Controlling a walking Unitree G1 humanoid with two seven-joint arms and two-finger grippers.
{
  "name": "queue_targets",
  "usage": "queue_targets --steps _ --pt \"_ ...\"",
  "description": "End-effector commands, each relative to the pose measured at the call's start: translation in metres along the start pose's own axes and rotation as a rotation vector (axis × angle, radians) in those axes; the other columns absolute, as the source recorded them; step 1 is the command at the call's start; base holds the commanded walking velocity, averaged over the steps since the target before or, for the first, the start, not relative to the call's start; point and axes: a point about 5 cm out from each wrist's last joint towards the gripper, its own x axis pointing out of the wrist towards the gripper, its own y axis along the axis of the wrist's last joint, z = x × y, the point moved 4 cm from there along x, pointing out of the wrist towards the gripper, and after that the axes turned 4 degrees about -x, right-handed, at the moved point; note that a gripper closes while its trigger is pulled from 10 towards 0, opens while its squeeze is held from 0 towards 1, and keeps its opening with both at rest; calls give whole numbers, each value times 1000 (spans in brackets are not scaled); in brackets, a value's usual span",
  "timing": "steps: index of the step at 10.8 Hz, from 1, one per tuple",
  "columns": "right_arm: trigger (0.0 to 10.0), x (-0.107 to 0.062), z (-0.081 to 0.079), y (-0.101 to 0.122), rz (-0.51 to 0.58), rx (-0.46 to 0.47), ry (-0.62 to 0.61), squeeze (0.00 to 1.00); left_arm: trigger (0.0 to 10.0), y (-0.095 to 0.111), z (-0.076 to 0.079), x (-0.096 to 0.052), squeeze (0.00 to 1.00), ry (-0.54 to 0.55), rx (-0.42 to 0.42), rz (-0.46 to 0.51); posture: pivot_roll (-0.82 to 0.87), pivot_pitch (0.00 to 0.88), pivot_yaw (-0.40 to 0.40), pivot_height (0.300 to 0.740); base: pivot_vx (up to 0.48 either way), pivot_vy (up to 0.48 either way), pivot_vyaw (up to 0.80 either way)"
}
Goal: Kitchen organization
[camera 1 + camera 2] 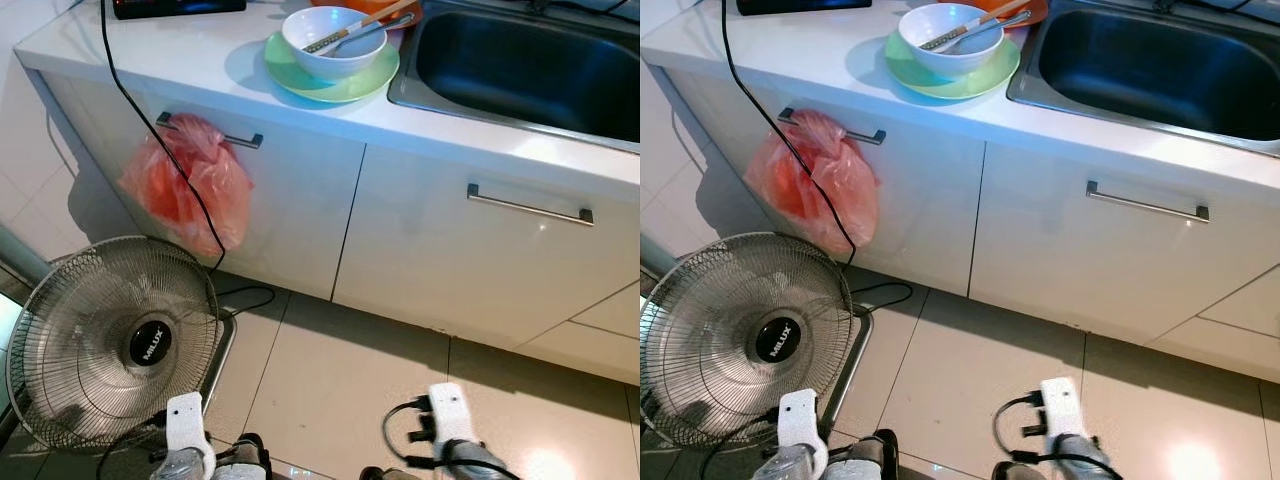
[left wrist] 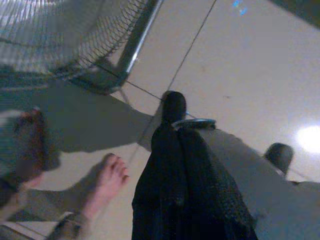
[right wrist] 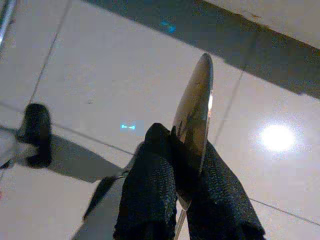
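Right gripper [image 3: 182, 165] fingers pinch a metal spoon [image 3: 196, 107] over the floor; left gripper [image 2: 172, 150] fingers hold a thin metal object at their tips.

Open tiled floor [image 1: 350, 390] ahead; fan [image 1: 110, 340], dangling cord [image 1: 150, 130], perhaps a bag [image 1: 190, 185] crowding the left.

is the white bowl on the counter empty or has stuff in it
Not empty. The white bowl sits upright on the green plate by the sink, with utensils resting in it. Whether it holds food cannot be told.
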Motion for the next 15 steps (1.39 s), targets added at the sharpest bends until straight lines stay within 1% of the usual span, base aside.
queue_targets --steps 1,5,7,11,13,15 --pt "10000 -2 7 -6 -16 20 -28 0 10000 21 -18 -1 0 33 457 158 183 225 -31 740 0 0 0" --pt "10000 -1 3 -3 -6 3 -11 0 10000 17 -14 -1 0 28 464 146 181 227 -30 740 0 0 0" --pt "10000 -1 3 -3 -9 2 -5 0 10000 14 -13 -1 0 19 446 136 177 226 -30 740 0 0 0" --pt "10000 0 0 -1 -2 8 18 0 10000 12 -12 -2 0 24 253 141 176 226 -31 740 0 0 0" --pt "10000 0 1 -1 -1 12 18 0 10000 16 -14 -2 0 26 203 153 175 225 -31 740 0 0 0" --pt "10000 0 1 -1 -2 13 18 0 10000 19 -13 -2 0 17 181 170 174 224 -30 740 0 0 0"
